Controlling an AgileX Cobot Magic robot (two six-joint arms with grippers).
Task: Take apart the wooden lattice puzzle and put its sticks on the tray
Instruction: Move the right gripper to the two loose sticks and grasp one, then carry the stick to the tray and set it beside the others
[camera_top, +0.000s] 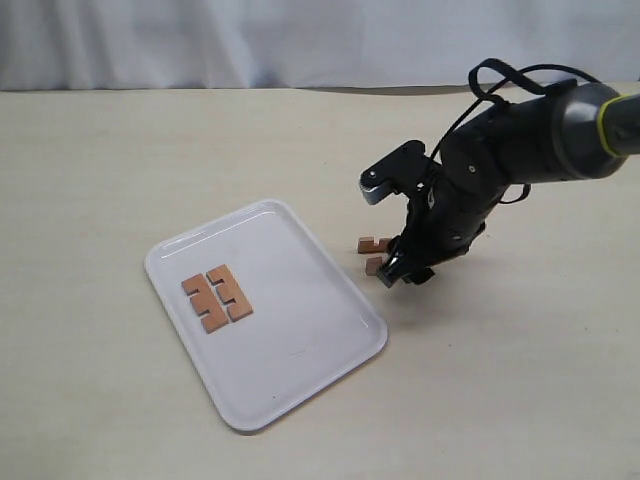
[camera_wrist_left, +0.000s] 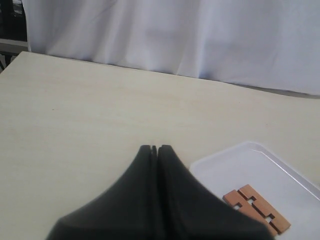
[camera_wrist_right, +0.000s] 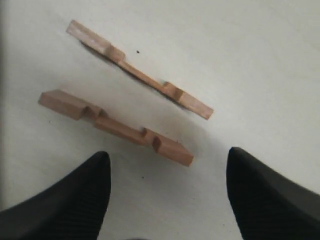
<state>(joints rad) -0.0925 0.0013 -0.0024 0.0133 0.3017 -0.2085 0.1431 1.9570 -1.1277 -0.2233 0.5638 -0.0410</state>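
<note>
Right gripper (camera_wrist_right: 167, 152) hangs spread wide just above two loose sticks (camera_wrist_right: 117, 127), which lie side by side but apart on the table (camera_top: 520, 380), just beside the tray (camera_top: 300, 300) — nothing sits between fingers and wood. The other two sticks (camera_top: 217, 297) lie close together on the tray. Left gripper (camera_wrist_left: 156, 148) — pressed closed.

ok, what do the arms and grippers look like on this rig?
Right arm: dark grey-black casing, a yellow-green ring on the thick link, black cables looped over the wrist. Right gripper: black fingers with fine ribbed texture. Left gripper: matte black, tapering to narrow tips.
</note>
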